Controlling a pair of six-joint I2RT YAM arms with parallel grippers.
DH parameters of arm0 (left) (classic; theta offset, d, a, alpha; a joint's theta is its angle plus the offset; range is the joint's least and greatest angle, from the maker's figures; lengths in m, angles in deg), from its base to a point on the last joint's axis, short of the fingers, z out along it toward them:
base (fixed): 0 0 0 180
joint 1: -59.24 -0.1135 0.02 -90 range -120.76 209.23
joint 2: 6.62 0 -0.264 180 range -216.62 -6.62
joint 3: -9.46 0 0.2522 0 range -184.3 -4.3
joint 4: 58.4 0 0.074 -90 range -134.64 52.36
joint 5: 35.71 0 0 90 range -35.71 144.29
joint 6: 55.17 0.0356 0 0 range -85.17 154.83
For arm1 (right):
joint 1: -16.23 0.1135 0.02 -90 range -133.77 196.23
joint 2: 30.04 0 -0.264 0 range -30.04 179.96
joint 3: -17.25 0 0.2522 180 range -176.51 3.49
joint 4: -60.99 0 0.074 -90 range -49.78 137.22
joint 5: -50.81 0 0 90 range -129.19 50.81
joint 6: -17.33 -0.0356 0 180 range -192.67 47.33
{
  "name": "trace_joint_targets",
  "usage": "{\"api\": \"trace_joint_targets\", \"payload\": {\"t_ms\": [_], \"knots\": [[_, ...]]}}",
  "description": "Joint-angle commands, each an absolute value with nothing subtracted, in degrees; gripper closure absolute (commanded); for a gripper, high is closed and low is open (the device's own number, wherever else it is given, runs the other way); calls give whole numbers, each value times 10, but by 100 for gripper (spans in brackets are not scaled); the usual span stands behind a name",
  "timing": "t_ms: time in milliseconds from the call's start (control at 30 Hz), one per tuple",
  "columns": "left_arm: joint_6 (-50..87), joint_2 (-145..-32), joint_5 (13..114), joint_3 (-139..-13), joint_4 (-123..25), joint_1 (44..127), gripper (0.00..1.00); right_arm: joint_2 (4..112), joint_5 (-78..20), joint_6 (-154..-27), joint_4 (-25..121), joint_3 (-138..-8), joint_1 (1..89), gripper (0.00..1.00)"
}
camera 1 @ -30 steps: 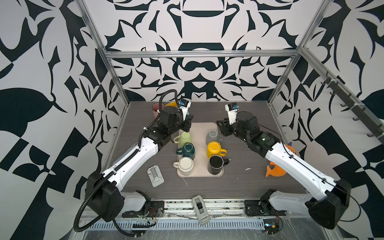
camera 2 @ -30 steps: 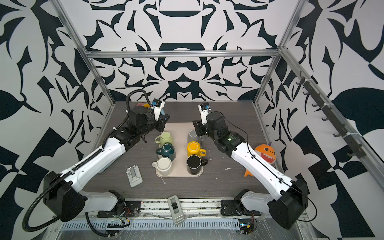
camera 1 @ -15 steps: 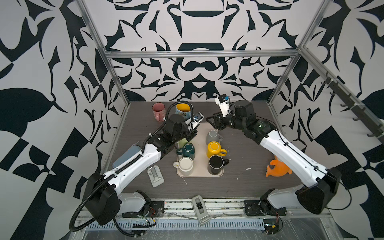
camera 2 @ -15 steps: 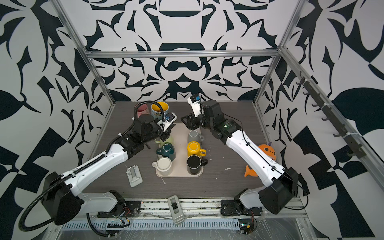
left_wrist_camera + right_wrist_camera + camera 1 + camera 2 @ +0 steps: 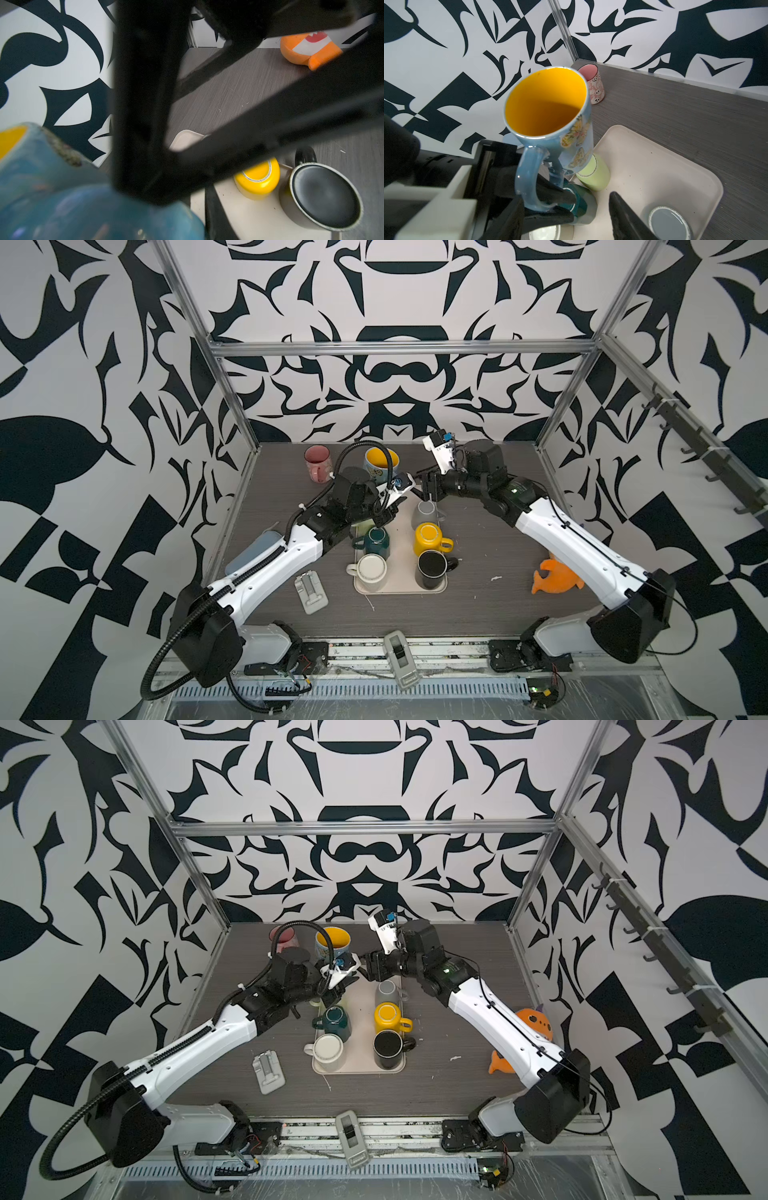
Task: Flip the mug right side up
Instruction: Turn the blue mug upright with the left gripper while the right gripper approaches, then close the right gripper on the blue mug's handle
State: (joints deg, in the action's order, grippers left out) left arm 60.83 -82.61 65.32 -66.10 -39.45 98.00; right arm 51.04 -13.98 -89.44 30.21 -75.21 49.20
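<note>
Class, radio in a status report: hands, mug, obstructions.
Left hand shut on butterfly mug by handle. Right hand open, clear of it. Mug mouth-up, aloft. Green mug close beneath.

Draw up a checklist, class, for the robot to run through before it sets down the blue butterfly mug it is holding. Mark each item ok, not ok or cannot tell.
1. Is the blue mug mouth up? Ok: its yellow inside faces upward, slightly tilted.
2. Does the left gripper grip the handle? Ok: it is shut on it.
3. Is the right gripper clear of the mug? Ok: its jaws are open and not touching.
4. Is the space straight below free? Not ok: the light green mug on the tray seems to sit under it.
5. Is there bare table nearby for landing? Ok.
</note>
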Motion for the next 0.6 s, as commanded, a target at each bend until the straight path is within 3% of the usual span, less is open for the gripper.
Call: {"api": "trace_joint_targets", "payload": {"t_ms": [0, 333, 567], "knots": [[628, -830, 675, -704, -438, 980, 100, 513, -100, -922, 345, -762, 489, 33], [619, -855, 690, -720, -445, 980, 100, 528, -82, -947, 352, -755, 489, 33], [603, -856, 714, -715, -458, 980, 100, 542, -16, -991, 418, -736, 489, 33]]}}
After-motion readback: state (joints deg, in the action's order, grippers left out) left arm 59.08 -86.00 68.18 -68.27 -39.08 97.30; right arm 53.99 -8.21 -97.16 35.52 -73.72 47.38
